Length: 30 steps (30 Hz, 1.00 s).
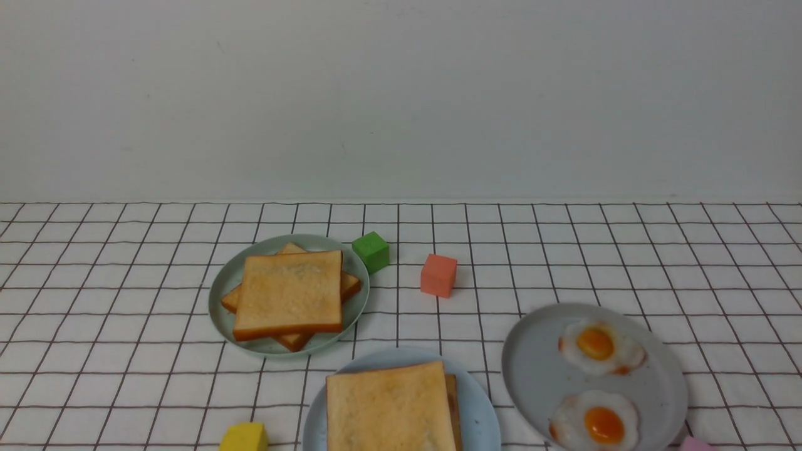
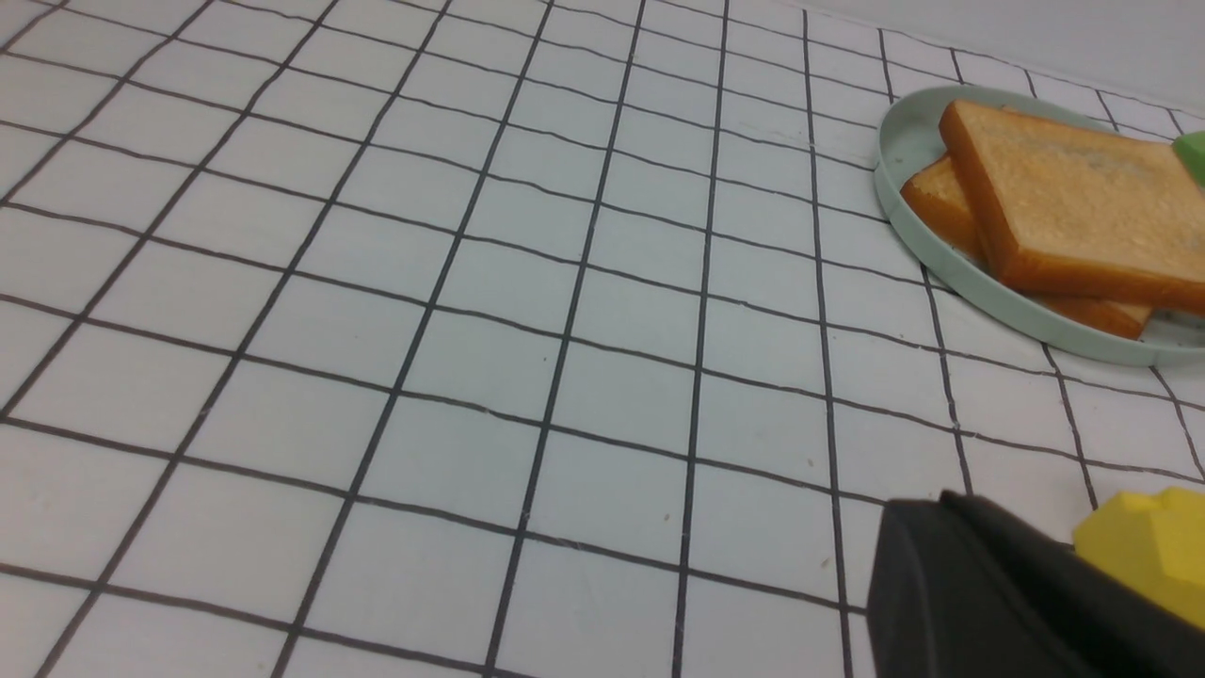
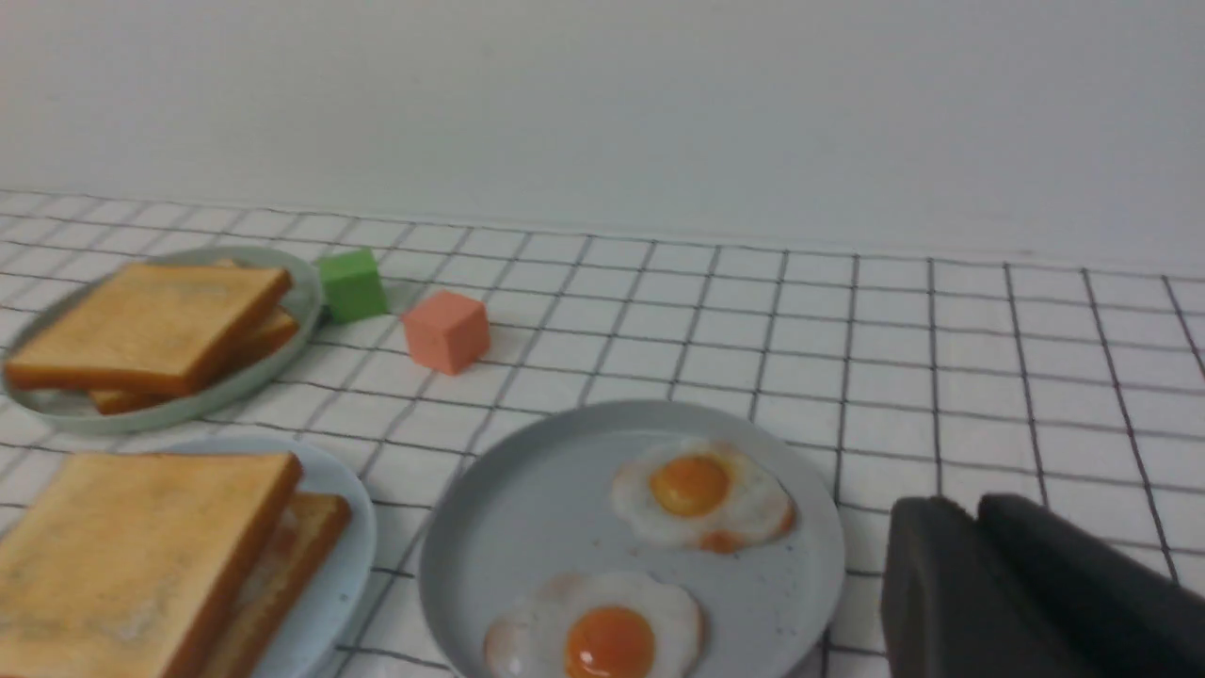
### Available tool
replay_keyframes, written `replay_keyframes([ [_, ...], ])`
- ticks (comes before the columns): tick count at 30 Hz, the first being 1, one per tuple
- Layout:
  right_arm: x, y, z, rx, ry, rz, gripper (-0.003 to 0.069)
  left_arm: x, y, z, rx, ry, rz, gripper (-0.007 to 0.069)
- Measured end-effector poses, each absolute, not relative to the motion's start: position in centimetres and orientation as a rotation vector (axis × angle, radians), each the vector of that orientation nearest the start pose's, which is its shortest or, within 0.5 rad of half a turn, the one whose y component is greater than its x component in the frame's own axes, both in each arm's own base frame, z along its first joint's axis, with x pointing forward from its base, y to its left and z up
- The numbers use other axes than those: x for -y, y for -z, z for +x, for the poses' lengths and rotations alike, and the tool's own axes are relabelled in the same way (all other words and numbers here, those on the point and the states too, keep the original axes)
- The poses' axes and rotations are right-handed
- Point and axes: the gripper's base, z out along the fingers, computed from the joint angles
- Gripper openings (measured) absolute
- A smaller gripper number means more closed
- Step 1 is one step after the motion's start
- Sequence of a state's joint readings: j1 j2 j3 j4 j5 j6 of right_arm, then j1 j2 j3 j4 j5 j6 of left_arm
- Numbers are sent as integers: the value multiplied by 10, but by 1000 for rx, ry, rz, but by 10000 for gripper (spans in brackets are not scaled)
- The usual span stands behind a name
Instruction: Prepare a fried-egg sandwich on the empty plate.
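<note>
On grey plate (image 1: 526, 369), eggs (image 1: 603, 425) (two)

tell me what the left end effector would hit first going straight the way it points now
probably the gridded tabletop, ahead of the left end effector, though its exact slant and depth are unclear

I can read no text, label, brand, number or sign in any of my three views. I find no lettering on the plates (image 1: 595, 401), the cubes (image 1: 438, 275), the tabletop (image 1: 125, 351) or the wall (image 1: 401, 100); the tabletop shows only plain dark grid lines.
</note>
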<state>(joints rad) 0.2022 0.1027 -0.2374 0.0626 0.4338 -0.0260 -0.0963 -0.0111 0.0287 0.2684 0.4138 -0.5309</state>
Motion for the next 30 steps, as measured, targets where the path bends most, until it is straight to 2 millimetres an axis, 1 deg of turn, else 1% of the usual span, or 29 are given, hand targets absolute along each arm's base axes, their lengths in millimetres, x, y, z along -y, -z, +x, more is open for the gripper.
replay_keyframes([
  [2,-10,-229,49,-1796,-169,-130,82,-5,-168,52,-1886,157,-251,1],
  [3,-10,-227,48,-1798,-168,-125,82,-5,-168,52,-1886,157,-251,1],
  [4,-9,-210,48,-1824,-156,-95,83,-5,-168,52,-1886,157,-251,2],
  [8,-6,-172,50,-1919,-119,-43,85,-5,-168,52,-1886,157,-250,4],
  [11,-4,-173,52,-1884,-94,5,92,-5,-169,52,-1885,156,-249,8],
  [16,-1,-173,52,-1880,-61,60,99,-5,-169,52,-1882,157,-248,13],
  [30,-1,-173,52,-1878,-60,63,117,-5,-169,52,-1880,158,-248,22],
])
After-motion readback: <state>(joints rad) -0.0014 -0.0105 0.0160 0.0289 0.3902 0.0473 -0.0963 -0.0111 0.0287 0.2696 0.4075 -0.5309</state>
